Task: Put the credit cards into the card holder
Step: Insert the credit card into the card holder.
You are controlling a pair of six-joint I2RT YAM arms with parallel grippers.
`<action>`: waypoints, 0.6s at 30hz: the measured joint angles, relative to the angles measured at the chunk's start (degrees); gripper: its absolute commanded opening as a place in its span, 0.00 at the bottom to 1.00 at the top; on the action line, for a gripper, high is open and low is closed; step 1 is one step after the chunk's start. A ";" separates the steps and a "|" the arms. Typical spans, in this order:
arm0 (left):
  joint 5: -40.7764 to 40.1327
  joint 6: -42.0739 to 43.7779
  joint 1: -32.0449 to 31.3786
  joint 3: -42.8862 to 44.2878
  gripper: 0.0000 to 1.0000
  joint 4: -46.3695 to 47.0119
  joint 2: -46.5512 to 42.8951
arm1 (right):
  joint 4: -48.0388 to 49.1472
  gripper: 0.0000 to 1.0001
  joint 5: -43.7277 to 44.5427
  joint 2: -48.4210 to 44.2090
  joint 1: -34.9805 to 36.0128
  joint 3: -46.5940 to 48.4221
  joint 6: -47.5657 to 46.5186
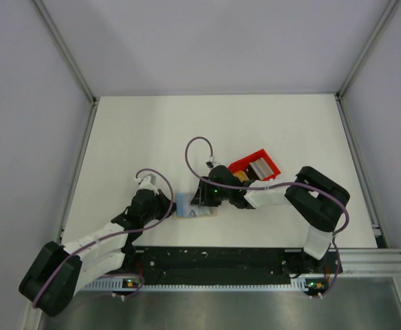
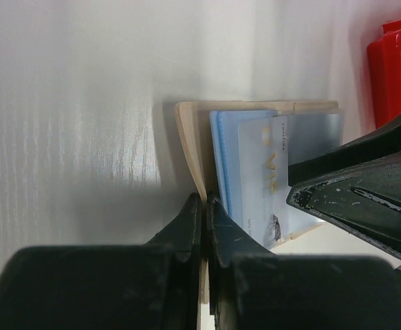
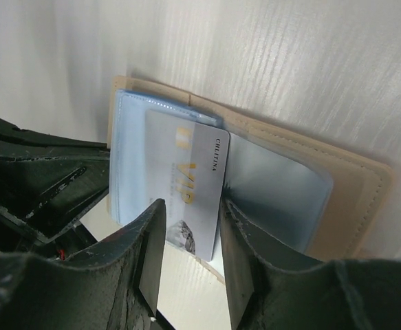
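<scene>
The beige card holder (image 1: 186, 207) lies open on the table between the two grippers. My left gripper (image 2: 205, 203) is shut on the edge of its beige flap (image 2: 190, 137). A silver-white VIP card (image 3: 193, 185) lies partly in the pale blue-grey pockets (image 3: 276, 189), its near end sticking out. My right gripper (image 3: 190, 213) is open, its jaws standing either side of this card's near end. The card also shows in the left wrist view (image 2: 269, 172), with a right finger (image 2: 351, 196) beside it. In the top view the right gripper (image 1: 205, 198) hides part of the card.
A red open-topped tray (image 1: 255, 166) stands just behind the right wrist, holding further cards, one silver-white (image 1: 261, 167) and one gold-orange (image 1: 241, 177). Its corner shows in the left wrist view (image 2: 396, 69). The left gripper body (image 3: 35, 179) sits close to the right fingers.
</scene>
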 measured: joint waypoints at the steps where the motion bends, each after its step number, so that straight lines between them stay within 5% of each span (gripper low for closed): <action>1: 0.02 0.02 0.00 0.00 0.00 0.00 0.00 | -0.07 0.37 -0.28 0.07 0.04 0.13 -0.07; 18: -0.11 0.26 0.02 0.00 0.00 0.02 0.00 | 1.44 0.24 -3.80 1.88 0.74 2.12 -0.96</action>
